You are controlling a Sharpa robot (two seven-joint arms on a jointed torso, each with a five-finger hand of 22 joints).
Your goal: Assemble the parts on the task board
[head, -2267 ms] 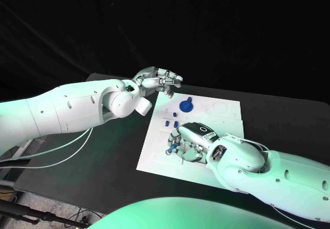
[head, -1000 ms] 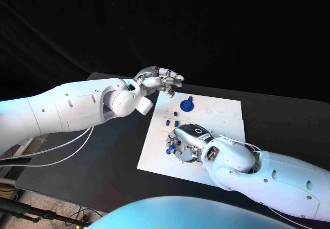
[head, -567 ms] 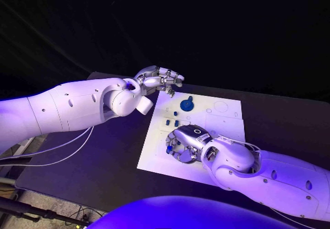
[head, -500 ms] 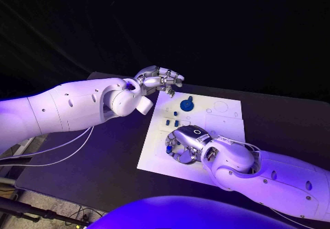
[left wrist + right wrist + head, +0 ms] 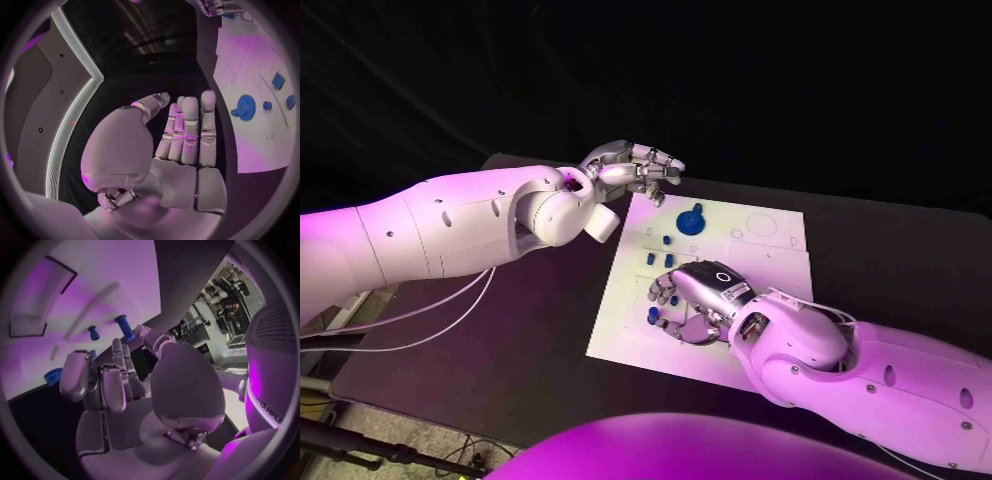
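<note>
Black table (image 5: 906, 250), blue part (image 5: 653, 315) beside R fingers (image 5: 678, 322)

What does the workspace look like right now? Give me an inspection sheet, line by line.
Surface: black table, with the white task board lying in its middle.
Job's things: a round blue part stands near the board's far end; small blue parts sit mid-board, one more by the right hand's fingertips.
Clutter: nothing seen.
Hands: left hand held off the board's far left corner, fingers apart, holding nothing; right hand low over the board, whether it holds a part cannot be told.
Cables: pale cables hang under the left arm.
Surroundings: dark backdrop.
</note>
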